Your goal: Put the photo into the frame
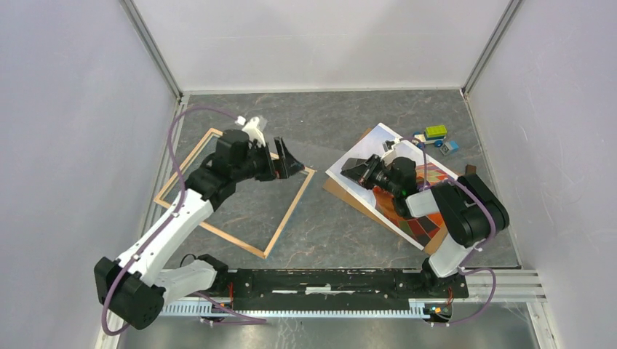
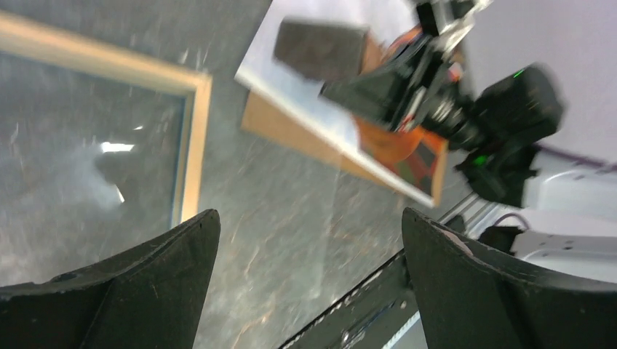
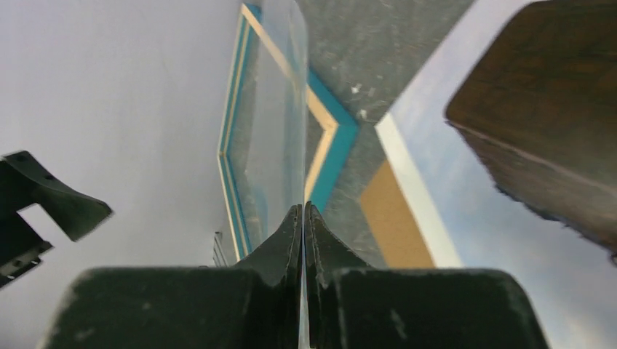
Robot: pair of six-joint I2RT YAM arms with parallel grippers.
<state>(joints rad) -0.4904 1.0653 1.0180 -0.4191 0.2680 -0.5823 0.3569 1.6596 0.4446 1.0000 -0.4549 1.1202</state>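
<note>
While right hand pinches clear sheet, wood-rimmed rectangular frame lies flat.

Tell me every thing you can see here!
light wood rectangular picture frame: one, blue edges, flat on table's left
hot-air balloon photo print: one, orange-red, table's right
brown hardboard sheet: one, brown, under the photo
dark brown block: one, at the photo's pale end
thin clear sheet: one, see-through, between right fingers
small toy blocks: a few, green and blue, far right
grey marbled table: one, under everything
left fingers: two, black, open near frame's corner
right fingers: two, black, shut on the clear sheet
</note>
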